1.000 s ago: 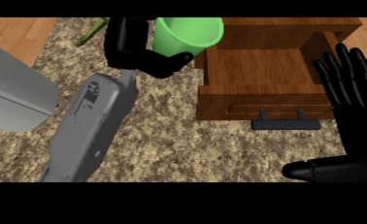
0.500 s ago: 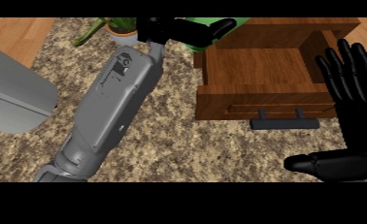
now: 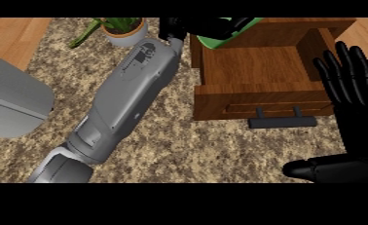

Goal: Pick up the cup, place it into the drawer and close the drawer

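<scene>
Plant (image 3: pixel 122 27): left of the drawer, at the counter's far edge.
Left hand (image 3: pixel 197 26): has swung in from left of the drawer to its back-left corner, fingers curled round the cup.
Cup (image 3: pixel 223 33): green, now over that corner instead of beside the drawer, so release inside looks close.
Drawer (image 3: pixel 259 68): pulled open; closing not yet begun.
Right hand (image 3: pixel 345 90): at the drawer's right, fingers straight, touching nothing, resting as before.
</scene>
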`<state>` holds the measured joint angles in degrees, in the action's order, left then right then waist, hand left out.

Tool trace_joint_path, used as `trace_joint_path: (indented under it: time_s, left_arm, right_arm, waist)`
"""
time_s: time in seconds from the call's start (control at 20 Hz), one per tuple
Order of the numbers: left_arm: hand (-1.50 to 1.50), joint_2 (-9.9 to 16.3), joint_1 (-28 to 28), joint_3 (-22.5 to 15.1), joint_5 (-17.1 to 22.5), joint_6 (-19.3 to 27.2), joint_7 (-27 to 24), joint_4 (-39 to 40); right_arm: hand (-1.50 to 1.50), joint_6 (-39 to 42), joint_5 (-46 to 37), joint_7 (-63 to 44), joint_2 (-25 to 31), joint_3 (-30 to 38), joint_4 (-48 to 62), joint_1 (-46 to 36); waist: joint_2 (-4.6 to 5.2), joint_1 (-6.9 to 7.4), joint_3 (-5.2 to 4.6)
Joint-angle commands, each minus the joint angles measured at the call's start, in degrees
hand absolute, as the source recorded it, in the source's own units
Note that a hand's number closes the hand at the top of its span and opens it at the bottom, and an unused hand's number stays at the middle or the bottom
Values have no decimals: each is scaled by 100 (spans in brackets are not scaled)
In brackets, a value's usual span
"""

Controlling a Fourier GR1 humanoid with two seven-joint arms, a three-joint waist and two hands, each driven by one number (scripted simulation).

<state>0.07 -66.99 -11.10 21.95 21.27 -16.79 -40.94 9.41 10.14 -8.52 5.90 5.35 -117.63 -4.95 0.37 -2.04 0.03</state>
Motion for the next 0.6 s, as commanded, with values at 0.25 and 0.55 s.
trace_joint_path:
  time_s: [0.25, 0.55]
  left_arm:
    - [150, -7, -596, -707, 781, 80, -432, 1307]
    - [150, -7, -730, -1305, 1010, 220, -572, 1716]
  right_arm:
    - [-150, -74, 30, -159, 33, 7, 113, -388]
    - [-150, 127, 133, -14, 54, -45, 51, -201]
  waist:
    - [34, -123, 1]
    - [72, -321, 5]
